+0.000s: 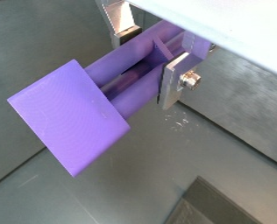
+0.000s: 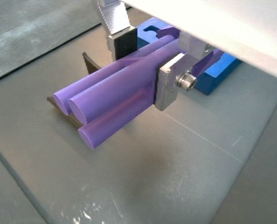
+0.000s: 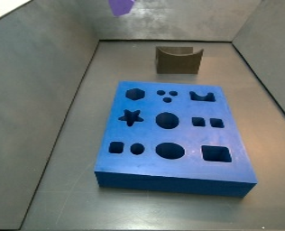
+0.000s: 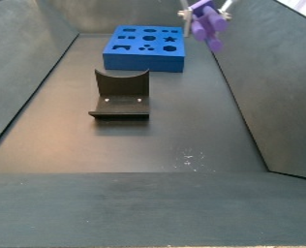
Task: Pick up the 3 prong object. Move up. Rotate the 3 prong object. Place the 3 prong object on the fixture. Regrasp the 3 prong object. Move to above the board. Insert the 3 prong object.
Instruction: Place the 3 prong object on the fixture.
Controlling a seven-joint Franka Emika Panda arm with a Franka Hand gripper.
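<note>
1. Purple 3 prong object (image 2: 111, 96) is clamped between the gripper (image 2: 138, 63) fingers, jaws closed on its body.
2. Both hang high above the board (image 3: 170, 135), off its surface.
3. Fixture (image 4: 119, 94) sits on the floor near the board.

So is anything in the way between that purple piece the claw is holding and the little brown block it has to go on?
Nothing visible. The gripper holds the 3 prong object up in the air, off to one side, in a side view. The fixture stands alone on the dark floor, its notch free. The board lies beyond it, apart.
</note>
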